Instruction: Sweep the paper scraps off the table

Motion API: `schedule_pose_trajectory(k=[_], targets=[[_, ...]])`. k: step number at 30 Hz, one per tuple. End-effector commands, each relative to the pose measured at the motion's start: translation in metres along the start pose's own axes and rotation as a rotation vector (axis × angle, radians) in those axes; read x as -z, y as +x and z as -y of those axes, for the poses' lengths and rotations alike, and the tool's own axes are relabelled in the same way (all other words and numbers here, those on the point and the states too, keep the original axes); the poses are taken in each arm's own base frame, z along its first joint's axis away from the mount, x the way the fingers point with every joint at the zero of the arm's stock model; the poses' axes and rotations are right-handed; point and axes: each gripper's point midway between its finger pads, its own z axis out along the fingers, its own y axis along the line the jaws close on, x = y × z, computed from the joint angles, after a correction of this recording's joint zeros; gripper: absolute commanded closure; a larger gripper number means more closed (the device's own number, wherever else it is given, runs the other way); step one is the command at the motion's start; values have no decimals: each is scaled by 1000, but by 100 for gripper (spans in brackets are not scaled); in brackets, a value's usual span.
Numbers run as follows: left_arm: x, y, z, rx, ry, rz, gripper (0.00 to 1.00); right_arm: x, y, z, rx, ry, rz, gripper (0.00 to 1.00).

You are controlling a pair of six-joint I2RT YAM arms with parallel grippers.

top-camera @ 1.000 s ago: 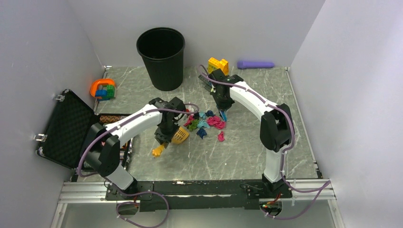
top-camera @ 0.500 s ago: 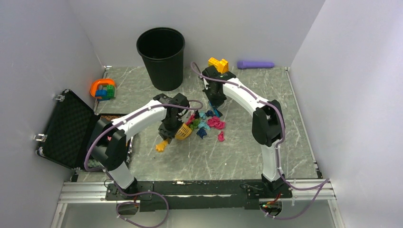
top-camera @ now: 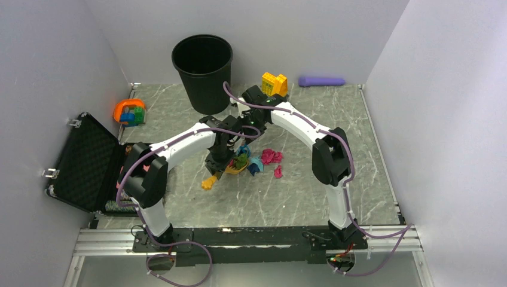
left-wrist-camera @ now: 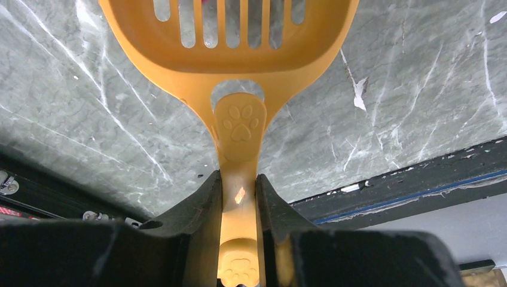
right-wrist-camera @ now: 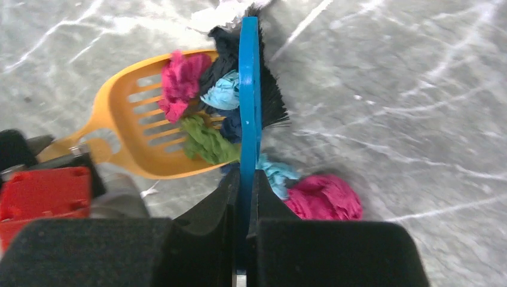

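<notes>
Marbled table (top-camera: 311,185). My left jaws clamp the scoop (left-wrist-camera: 239,69) by its handle, mouth held low as catcher. Right jaws pinch the blue brush (right-wrist-camera: 249,89) edge-on, bristles herding paper scraps (right-wrist-camera: 206,140) in. Several sit in the scoop; pink wads (right-wrist-camera: 323,197) lie outside on the table.

Orange scoop (left-wrist-camera: 239,66) clamped in left gripper (left-wrist-camera: 238,197), blue brush (right-wrist-camera: 249,89) in right gripper (right-wrist-camera: 245,185); black bin (top-camera: 202,72) and yellow brick build (top-camera: 274,83) just beyond them, purple cylinder (top-camera: 321,81) well right, open black case (top-camera: 84,161) and orange toy (top-camera: 129,112) well left.
</notes>
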Motion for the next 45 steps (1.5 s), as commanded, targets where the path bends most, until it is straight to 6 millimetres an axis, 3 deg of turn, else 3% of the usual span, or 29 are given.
schedule_pose_trajectory(k=[1,5,12,17,21,28,34,37,41,45], targets=[[5,-13,9,-36,45,35,100,9,-1,-51,51,-246,16,100],[8,-16,8,-45,40,62,100,30,3,-47,46,-204,31,100],[8,-13,14,-77,46,83,100,52,24,-1,-60,-7,-37,100],[6,-11,18,-111,13,111,100,76,22,12,-131,-18,22,100],[10,-15,20,-123,3,148,100,83,28,15,-139,-18,0,100],[12,-16,23,-129,14,165,100,86,30,12,-136,-33,-29,100],[5,-4,21,-114,5,97,100,92,24,72,-192,325,-26,100],[1,5,30,-99,53,68,100,93,16,94,-189,441,-22,100],[2,11,39,-75,107,41,100,81,3,108,-173,502,4,100],[4,11,43,-59,124,30,100,55,-5,101,-121,453,16,100]])
